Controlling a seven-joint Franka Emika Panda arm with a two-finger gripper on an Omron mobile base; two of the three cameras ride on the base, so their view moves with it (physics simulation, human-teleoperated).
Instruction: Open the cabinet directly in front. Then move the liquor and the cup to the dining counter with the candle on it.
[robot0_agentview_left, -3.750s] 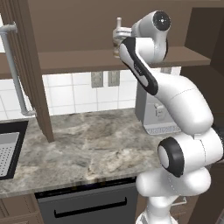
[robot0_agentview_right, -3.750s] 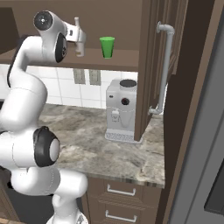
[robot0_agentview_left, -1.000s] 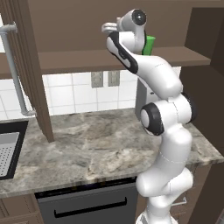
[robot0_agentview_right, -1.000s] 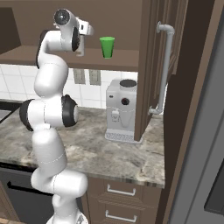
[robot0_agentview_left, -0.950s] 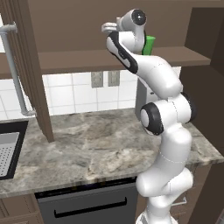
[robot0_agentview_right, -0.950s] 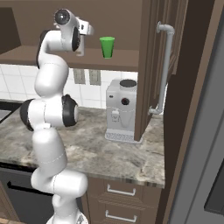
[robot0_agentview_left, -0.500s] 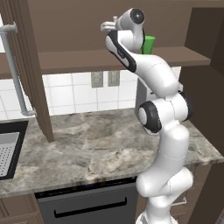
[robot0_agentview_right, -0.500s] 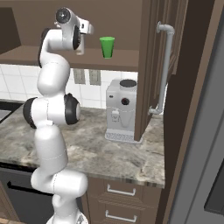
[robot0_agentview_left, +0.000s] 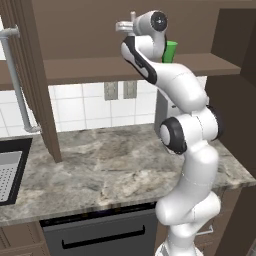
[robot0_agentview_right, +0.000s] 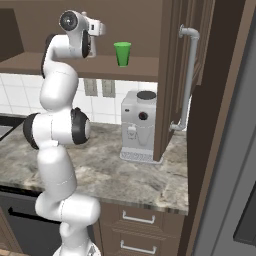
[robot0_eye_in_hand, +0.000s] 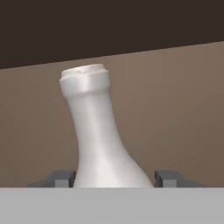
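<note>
While liquor (robot0_eye_in_hand: 98, 140) fills close-up, cup (robot0_agentview_right: 122, 53) shows rightward.

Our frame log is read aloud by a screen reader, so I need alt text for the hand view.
A pale grey bottle neck with its cap, the liquor, rises leaning slightly between the hand's two dark fingertips, one on each side of it. Behind it are the cabinet's plain brown back wall and a darker band above.

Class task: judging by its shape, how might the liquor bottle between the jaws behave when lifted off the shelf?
The liquor looks rigid, probably glass, so likely fragile. Its smooth, tapering neck may slip through a loose grip. Tall and narrow-necked, it could tip if nudged.
</note>
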